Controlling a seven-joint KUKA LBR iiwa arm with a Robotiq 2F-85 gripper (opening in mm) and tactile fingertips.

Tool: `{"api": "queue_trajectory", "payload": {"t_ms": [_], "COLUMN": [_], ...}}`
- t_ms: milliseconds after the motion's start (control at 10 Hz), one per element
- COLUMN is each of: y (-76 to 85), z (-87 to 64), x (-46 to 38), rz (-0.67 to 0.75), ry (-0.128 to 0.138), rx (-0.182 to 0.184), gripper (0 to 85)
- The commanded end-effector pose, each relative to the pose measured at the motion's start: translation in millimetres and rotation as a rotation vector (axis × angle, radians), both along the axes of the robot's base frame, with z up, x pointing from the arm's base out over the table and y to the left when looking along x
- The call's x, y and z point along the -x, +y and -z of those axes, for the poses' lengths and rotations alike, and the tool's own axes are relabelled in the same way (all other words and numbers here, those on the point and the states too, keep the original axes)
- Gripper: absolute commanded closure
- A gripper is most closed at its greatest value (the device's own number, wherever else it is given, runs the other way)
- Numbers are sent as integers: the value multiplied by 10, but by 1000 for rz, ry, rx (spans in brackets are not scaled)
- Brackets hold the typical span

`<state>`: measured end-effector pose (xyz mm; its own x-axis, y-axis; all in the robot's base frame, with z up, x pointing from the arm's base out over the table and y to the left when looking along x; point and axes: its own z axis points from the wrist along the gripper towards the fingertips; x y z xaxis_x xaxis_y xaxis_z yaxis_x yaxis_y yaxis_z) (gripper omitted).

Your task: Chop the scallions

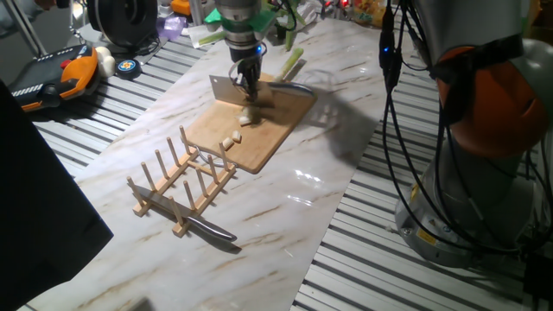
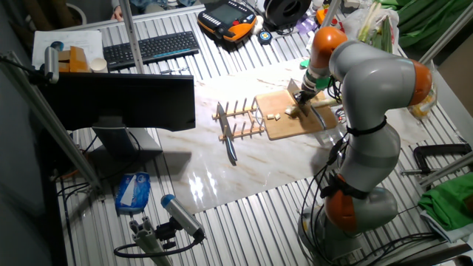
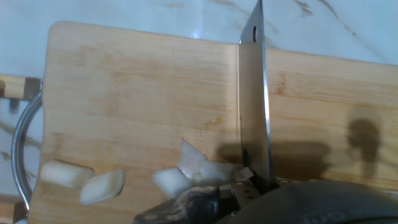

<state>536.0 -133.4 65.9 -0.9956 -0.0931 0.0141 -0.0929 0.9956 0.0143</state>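
Readable text: we find none in any view.
Keyboard keys: too small for us to read.

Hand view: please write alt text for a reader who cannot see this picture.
A cleaver blade stands on edge over a wooden cutting board, running away from the camera. Several whitish scallion chunks lie on the board left of the blade, near the bottom edge. Pale marble table shows beyond the board.
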Motion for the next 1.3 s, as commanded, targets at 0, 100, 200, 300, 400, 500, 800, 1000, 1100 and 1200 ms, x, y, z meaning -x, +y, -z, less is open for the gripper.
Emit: {"api": "queue_trajectory", "payload": {"t_ms": [0, 100, 200, 300, 400, 500, 800, 1000, 1100, 1200], "y": [-13, -1, 13, 17, 0, -9, 43, 67, 72, 75], "z": [18, 43, 58, 46, 20, 2, 60, 96, 71, 49], "x": [24, 57, 84, 113, 159, 188, 181, 128, 98, 66], "rz": [0, 2, 7, 8, 11, 11, 18, 21, 24, 25], "ry": [-5, -11, -17, -19, -26, -23, -25, -26, -25, -20], "rx": [-2, -4, -4, -4, 1, -2, -5, -10, -7, -7], "gripper": [843, 843, 843, 843, 843, 843, 843, 843, 843, 843]}}
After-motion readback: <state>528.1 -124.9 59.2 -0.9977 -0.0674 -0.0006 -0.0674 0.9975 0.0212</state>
